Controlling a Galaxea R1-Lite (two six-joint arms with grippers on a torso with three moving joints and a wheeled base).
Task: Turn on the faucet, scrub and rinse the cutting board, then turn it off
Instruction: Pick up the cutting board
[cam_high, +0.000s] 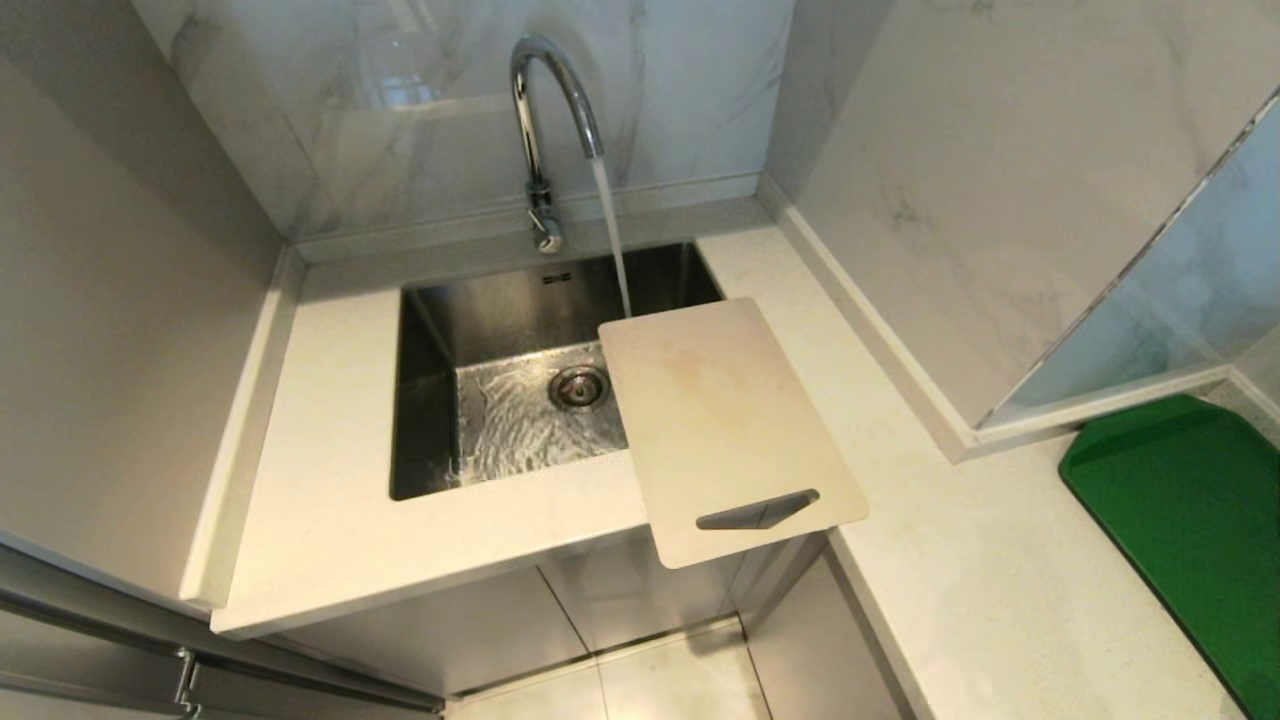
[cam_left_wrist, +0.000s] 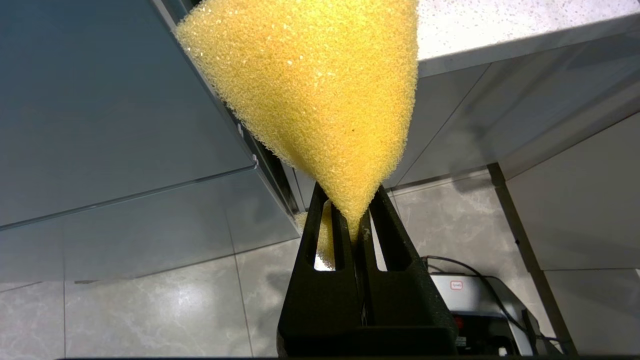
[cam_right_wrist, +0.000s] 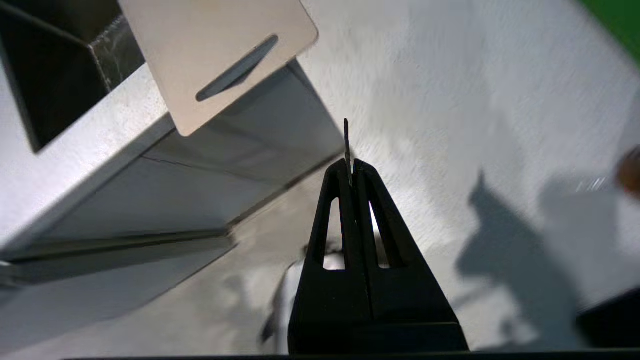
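While pinching sponge (cam_left_wrist: 310, 95), left claw (cam_left_wrist: 356, 220) closed

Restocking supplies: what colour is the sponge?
Yellow sponge, clearest in the left wrist view.

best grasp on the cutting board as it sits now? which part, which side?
Pinch the cutting board at its slot-handle end, coming from the front. That corner overhangs the counter edge, so a finger fits underneath; the far end lies over the sink beside the running stream.
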